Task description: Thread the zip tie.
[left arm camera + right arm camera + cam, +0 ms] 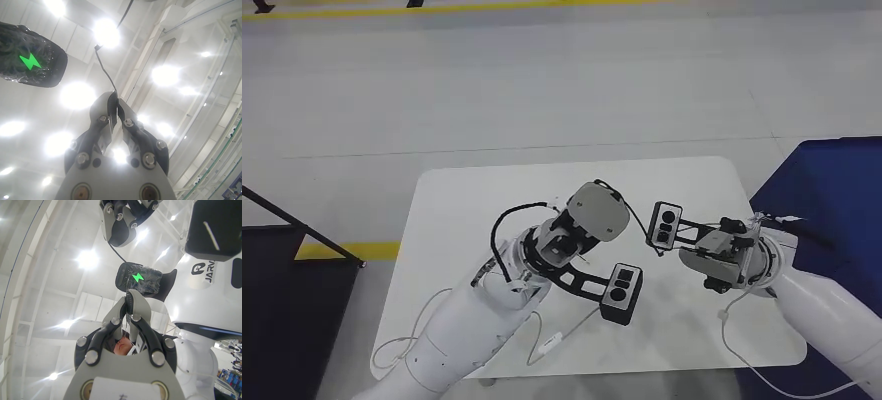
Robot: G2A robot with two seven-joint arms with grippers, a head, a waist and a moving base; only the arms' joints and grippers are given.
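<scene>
You have the zip tie (106, 73) up off the surface (492, 210), but judging from these views the threading itself is not yet done. Your left gripper (116, 98) is pressed together on the strap. From its fingertips the strap curves away to the small square head (97, 47), which stands free beyond the left gripper with nothing that I can make out passing through it.

Your right gripper (127, 300), beside the left gripper and apart from it, is likewise closed. It pinches a thin dark strip (125, 323) that runs between its pads and out past the tips. I take that strip for the tie's tail, though seen edge-on it is too fine to be sure. The strip points towards the stretch of strap that leaves the left gripper; whether the two touch there I cannot tell.

So both ends look secured. What is left is to bring the tail to the head, pass it through the slot and draw it along. As for containers, the tie lies in none: the two grippers alone carry it.
</scene>
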